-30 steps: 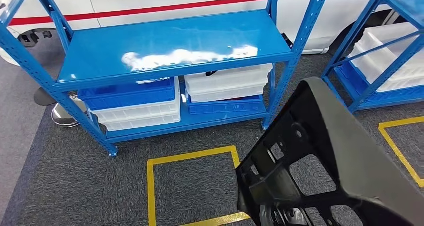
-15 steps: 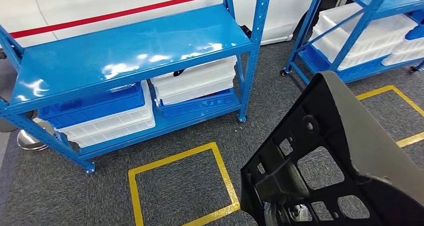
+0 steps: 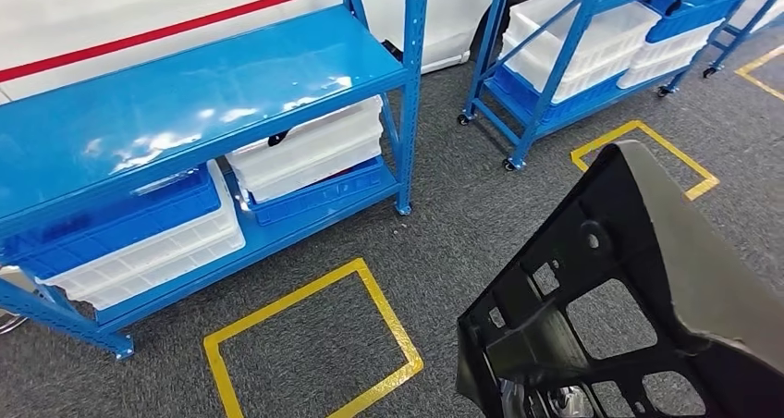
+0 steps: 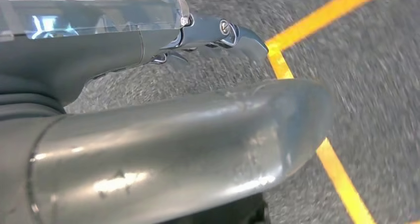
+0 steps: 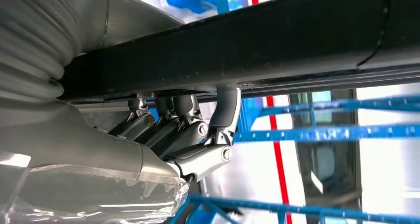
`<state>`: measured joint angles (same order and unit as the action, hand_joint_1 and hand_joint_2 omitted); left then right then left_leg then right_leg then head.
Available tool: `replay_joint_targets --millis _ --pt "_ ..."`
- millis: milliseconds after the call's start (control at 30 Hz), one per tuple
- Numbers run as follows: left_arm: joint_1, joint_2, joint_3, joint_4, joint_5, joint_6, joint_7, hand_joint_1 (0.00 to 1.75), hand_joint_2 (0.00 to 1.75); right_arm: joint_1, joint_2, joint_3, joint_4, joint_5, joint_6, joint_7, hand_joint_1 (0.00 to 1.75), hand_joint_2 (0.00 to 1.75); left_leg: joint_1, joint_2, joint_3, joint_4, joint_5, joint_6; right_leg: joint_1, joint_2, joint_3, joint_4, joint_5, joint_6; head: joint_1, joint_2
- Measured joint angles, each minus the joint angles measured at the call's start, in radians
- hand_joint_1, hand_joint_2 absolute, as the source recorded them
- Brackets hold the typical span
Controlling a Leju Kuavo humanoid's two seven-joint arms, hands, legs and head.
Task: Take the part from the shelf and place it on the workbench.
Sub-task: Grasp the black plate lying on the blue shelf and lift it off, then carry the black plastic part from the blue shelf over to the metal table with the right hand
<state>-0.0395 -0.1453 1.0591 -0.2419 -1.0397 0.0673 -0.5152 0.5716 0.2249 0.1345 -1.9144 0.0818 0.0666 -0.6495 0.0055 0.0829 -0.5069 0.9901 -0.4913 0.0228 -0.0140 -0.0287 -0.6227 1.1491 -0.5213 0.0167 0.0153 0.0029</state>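
Grey carpet (image 3: pixel 481 224), blue shelves (image 3: pixel 194 104) alongside. Right hand (image 5: pixel 183 135) grips black part (image 3: pixel 629 279), carried low in front. Left hand (image 4: pixel 208 33) probably empty, can't tell. Keep part level while turning toward bench.

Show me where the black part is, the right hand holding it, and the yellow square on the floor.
black part (image 3: pixel 647 279), head view, on its broad outer face.
right hand (image 5: pixel 183 135), right wrist view, on its curled fingers.
yellow floor square (image 3: pixel 388 321), head view, on its right-hand tape line.
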Motion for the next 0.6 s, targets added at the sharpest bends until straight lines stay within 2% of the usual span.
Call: replay_joint_targets --millis 67,100,167,200,267,300,333,367,400,433,467,500,533,567,600 --pt "-0.002 -0.002 0.002 0.000 -0.001 -0.002 -0.003 0.00 0.00 0.002 0.013 -0.013 -0.007 0.006 0.016 0.000 1.75 1.75 -0.005 0.019 0.004 0.003 -0.006 -0.010 0.006 -0.037 0.066 -0.113 0.031 -0.011 -0.001 0.000" --pt "-0.004 -0.002 0.003 0.000 -0.001 -0.002 -0.004 0.00 0.00 0.003 0.019 -0.019 -0.011 0.009 0.022 -0.001 1.75 1.75 -0.007 0.027 0.008 0.005 -0.008 -0.015 0.010 -0.045 0.076 -0.132 0.032 -0.017 -0.002 0.000" --pt "-0.008 -0.003 0.005 0.000 -0.001 -0.003 -0.005 0.00 0.00 0.007 0.029 -0.031 -0.015 0.013 0.029 -0.001 1.75 1.75 -0.007 0.043 0.013 0.005 -0.011 -0.025 0.011 -0.024 0.073 -0.134 0.035 -0.026 -0.004 0.000" --pt "-0.010 -0.004 0.006 0.000 -0.001 -0.004 -0.005 0.00 0.00 0.009 0.033 -0.037 -0.016 0.014 0.031 -0.001 1.75 1.75 -0.006 0.037 0.013 0.011 -0.018 -0.030 0.008 -0.014 0.072 -0.137 0.039 -0.032 -0.005 0.000" --pt "-0.012 -0.004 0.009 0.000 -0.003 -0.005 -0.007 0.00 0.00 0.011 0.046 -0.049 -0.021 0.019 0.045 -0.002 1.75 1.75 -0.001 -0.011 -0.011 0.071 -0.064 -0.041 0.001 0.007 0.069 -0.143 0.047 -0.044 -0.007 0.000" --pt "-0.011 -0.004 0.011 0.000 -0.004 -0.006 -0.008 0.00 0.00 0.011 0.054 -0.055 -0.022 0.021 0.054 -0.002 1.75 1.75 0.003 -0.043 -0.036 0.132 -0.100 -0.045 0.001 0.018 0.066 -0.144 0.049 -0.047 -0.009 0.000" --pt "-0.009 -0.004 0.013 0.000 -0.004 -0.007 -0.008 0.00 0.00 0.010 0.061 -0.061 -0.023 0.024 0.063 -0.002 1.75 1.75 0.004 -0.063 -0.066 0.202 -0.135 -0.048 0.001 0.030 0.063 -0.143 0.051 -0.050 -0.010 0.000" --pt "-0.007 -0.004 0.015 0.000 -0.005 -0.007 -0.008 0.00 0.00 0.010 0.066 -0.068 -0.024 0.027 0.070 -0.002 1.75 1.75 0.006 -0.071 -0.093 0.262 -0.157 -0.051 0.001 0.043 0.061 -0.142 0.052 -0.051 -0.010 0.000" --pt "-0.005 -0.004 0.016 0.000 -0.005 -0.007 -0.008 0.00 0.00 0.011 0.071 -0.074 -0.024 0.029 0.073 -0.002 1.75 1.75 0.007 -0.074 -0.107 0.293 -0.159 -0.052 0.001 0.057 0.061 -0.141 0.052 -0.051 -0.010 0.000" --pt "-0.004 -0.004 0.016 0.000 -0.006 -0.007 -0.009 0.00 0.00 0.012 0.074 -0.080 -0.024 0.031 0.077 -0.002 1.75 1.75 0.008 -0.075 -0.104 0.285 -0.140 -0.053 0.001 0.072 0.060 -0.138 0.053 -0.051 -0.010 0.000" --pt "-0.003 -0.004 0.017 0.000 -0.007 -0.007 -0.009 0.00 0.00 0.012 0.078 -0.085 -0.024 0.033 0.081 -0.002 1.75 1.75 0.010 -0.080 -0.084 0.240 -0.105 -0.053 0.000 0.087 0.060 -0.135 0.052 -0.050 -0.010 0.000" --pt "-0.004 -0.005 0.017 0.000 -0.007 -0.007 -0.009 0.00 0.00 0.012 0.082 -0.090 -0.024 0.036 0.086 -0.002 1.75 1.75 0.013 -0.094 -0.055 0.171 -0.065 -0.052 0.000 0.101 0.060 -0.130 0.051 -0.047 -0.010 0.000" --pt "-0.004 -0.005 0.018 0.000 -0.008 -0.007 -0.009 0.00 0.00 0.012 0.086 -0.094 -0.024 0.037 0.090 -0.003 1.75 1.75 0.015 -0.117 -0.029 0.108 -0.037 -0.051 0.001 0.114 0.058 -0.125 0.049 -0.043 -0.011 0.000" --pt "-0.004 -0.005 0.018 0.000 -0.008 -0.007 -0.009 0.00 0.00 0.011 0.090 -0.098 -0.025 0.039 0.094 -0.003 1.75 1.75 0.017 -0.138 -0.009 0.059 -0.022 -0.049 0.001 0.126 0.054 -0.120 0.048 -0.038 -0.011 0.000" --pt "-0.004 -0.005 0.019 0.000 -0.009 -0.007 -0.009 0.00 0.00 0.011 0.094 -0.102 -0.025 0.041 0.098 -0.003 1.75 1.75 0.017 -0.152 -0.002 0.034 -0.019 -0.045 0.001 0.137 0.049 -0.116 0.050 -0.030 -0.011 0.000"
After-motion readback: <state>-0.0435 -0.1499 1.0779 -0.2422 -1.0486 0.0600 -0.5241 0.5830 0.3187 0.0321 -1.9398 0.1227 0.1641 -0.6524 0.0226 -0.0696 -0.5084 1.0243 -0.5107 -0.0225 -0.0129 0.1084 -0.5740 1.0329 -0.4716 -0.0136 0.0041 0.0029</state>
